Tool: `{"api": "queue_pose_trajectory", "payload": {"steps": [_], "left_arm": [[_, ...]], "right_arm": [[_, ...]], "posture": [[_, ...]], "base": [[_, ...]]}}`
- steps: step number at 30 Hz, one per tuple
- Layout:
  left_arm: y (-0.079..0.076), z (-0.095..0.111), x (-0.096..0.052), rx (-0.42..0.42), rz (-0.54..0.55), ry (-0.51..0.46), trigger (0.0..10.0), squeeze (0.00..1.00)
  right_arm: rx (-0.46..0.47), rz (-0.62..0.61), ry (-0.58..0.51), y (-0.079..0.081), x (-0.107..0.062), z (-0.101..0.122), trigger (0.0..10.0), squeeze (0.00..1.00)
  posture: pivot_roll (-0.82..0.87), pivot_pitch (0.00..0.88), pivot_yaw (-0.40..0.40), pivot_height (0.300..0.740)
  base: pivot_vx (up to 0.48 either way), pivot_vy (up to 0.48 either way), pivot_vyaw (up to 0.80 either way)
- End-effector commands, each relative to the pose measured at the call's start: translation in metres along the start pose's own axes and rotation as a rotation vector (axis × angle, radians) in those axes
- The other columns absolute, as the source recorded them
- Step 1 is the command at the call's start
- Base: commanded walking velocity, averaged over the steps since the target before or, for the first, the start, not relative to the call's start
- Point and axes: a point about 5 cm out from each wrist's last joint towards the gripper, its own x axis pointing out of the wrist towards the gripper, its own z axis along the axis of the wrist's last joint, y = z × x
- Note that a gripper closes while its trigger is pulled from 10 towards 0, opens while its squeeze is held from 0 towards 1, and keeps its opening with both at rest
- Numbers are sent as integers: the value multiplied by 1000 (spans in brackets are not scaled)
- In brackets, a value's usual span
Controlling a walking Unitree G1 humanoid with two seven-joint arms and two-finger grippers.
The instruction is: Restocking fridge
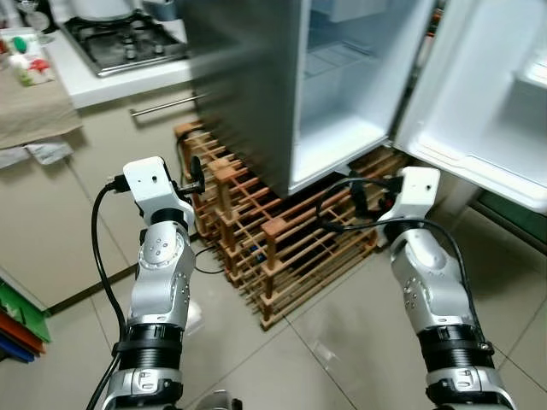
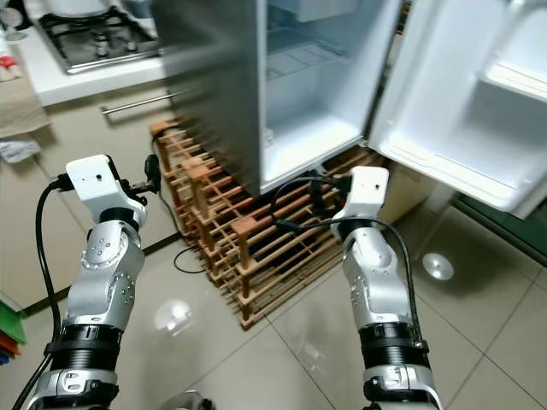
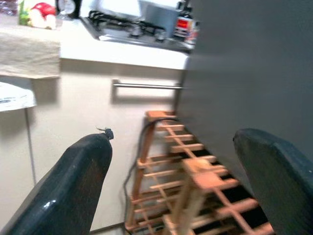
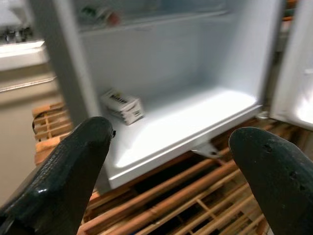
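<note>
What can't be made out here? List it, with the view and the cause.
- Small box on the fridge floor: label blurred, right wrist view.
- Upper fridge shelves: cut by the top edge, eye views.
- Items on the counter: small, cut off at the left eye view's corner.

Box in fridge, atop rack.

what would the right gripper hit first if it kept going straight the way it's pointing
Probably the fridge's bottom shelf: the open right gripper aims into the open compartment, above the wooden rack. The small box sits off to one side. Depth is unclear.
</note>
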Motion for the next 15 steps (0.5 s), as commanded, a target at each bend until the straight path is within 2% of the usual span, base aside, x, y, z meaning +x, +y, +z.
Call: {"api": "queue_pose_trajectory", "payload": {"steps": [1,5,6,7,8,10,13,15], "left_arm": [[-2,2,3,-7,2,3,10000,0],[-9,-4,4,33,-34,45,10000,0],[-9,-5,3,59,-49,42,10000,0],[-9,-5,3,59,-49,42,10000,0],[-3,-4,2,126,-48,14,10000,0],[7,-5,1,171,-28,3,10000,0],[22,-4,-6,205,10,-26,10000,0],[23,-4,-7,201,10,-27,10000,0]], "right_arm": [[-2,28,-3,8,4,2,10000,192],[-3,30,-9,7,4,2,10000,188],[47,44,-49,7,2,6,10000,192],[47,44,-49,7,2,6,10000,192],[64,51,-65,8,-1,7,10000,192],[62,54,-62,9,-3,5,10000,196],[75,70,-59,11,-6,2,10000,196],[83,75,-60,12,-6,2,10000,196]], "posture": [[-88,0,-20,740],[-85,0,-15,740],[-84,0,-10,740],[-84,0,-10,740],[-86,0,-5,740],[-86,0,-5,740],[-73,0,-7,740],[-69,0,-10,740]], "base": [[0,480,544],[0,0,538],[0,0,544],[0,0,544],[0,0,544],[0,0,544],[0,0,544],[0,0,547]]}}
